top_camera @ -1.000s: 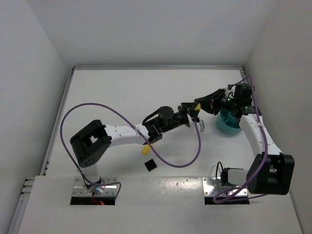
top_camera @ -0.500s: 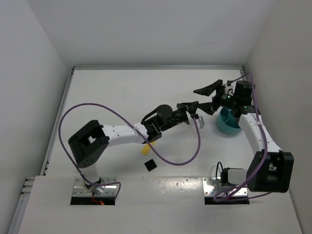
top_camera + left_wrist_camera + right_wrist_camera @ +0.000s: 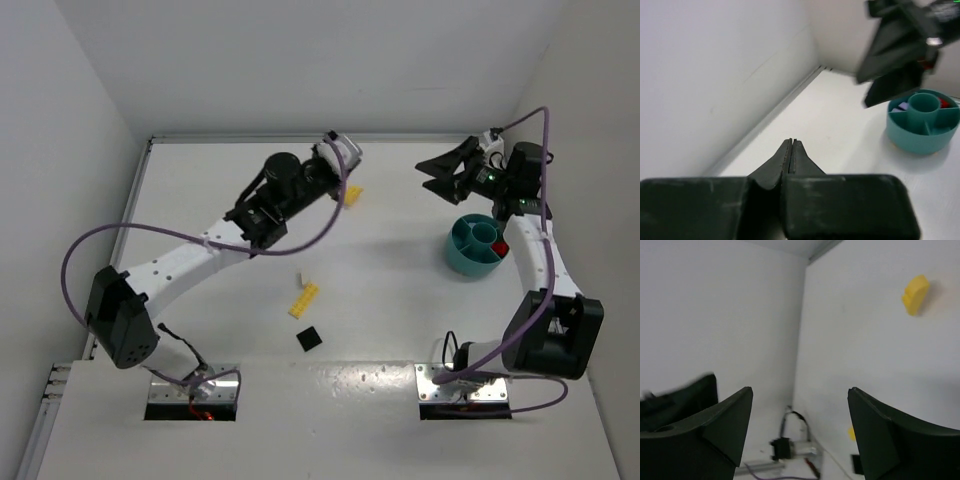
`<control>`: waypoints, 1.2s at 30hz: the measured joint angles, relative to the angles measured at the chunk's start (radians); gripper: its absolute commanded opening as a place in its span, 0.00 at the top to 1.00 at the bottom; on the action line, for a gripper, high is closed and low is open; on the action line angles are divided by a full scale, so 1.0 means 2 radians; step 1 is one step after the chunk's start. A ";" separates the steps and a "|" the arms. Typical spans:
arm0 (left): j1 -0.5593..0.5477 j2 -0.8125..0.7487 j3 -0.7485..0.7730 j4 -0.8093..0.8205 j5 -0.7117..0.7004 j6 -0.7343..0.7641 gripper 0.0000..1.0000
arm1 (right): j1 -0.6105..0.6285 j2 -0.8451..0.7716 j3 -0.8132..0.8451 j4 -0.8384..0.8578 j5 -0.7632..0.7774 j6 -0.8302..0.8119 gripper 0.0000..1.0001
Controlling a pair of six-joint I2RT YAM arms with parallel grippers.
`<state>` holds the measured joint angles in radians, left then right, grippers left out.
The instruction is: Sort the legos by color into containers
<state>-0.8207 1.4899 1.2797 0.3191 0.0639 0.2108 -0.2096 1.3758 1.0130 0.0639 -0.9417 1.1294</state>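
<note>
Four bricks lie loose: a long yellow plate [image 3: 304,300] just beside a white brick [image 3: 303,278], a black square [image 3: 309,339] near them, and a small yellow brick [image 3: 353,194] farther back. The teal dish [image 3: 462,264] at right holds a red brick [image 3: 499,247]. The left gripper [image 3: 791,148] is pinched together, the right gripper [image 3: 441,172] spread wide.

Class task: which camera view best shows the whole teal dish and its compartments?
The top external view: it looks down into the teal dish, showing its compartments and a red brick inside. The left wrist view shows it larger but low from the side. The right wrist view misses it.
</note>
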 measured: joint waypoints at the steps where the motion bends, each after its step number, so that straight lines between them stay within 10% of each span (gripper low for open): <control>1: 0.019 -0.007 0.001 -0.017 0.000 -0.023 0.97 | 0.005 -0.001 0.008 -0.026 0.003 -0.043 0.23; 6: 0.112 -0.011 0.001 -0.105 0.014 -0.128 0.72 | 0.053 -0.005 0.065 -0.142 0.062 -0.231 0.25; 13: 0.208 0.057 0.060 -0.232 0.067 -0.215 0.01 | 0.124 0.059 0.181 -0.217 0.161 -0.396 0.25; 22: 0.198 0.201 0.203 -0.297 0.091 -0.177 0.08 | 0.161 0.176 0.273 -0.268 0.228 -0.458 0.25; 29: 0.179 0.436 0.462 -0.359 0.090 -0.146 0.20 | 0.142 0.136 0.257 -0.306 0.253 -0.465 0.25; 36: 0.177 0.531 0.503 -0.405 0.046 -0.124 0.22 | 0.108 0.064 0.250 -0.325 0.265 -0.470 0.25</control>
<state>-0.4664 2.5519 2.2848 -0.4900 0.1566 -0.0376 0.0067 1.5036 1.5124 -0.5865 -0.4110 0.1894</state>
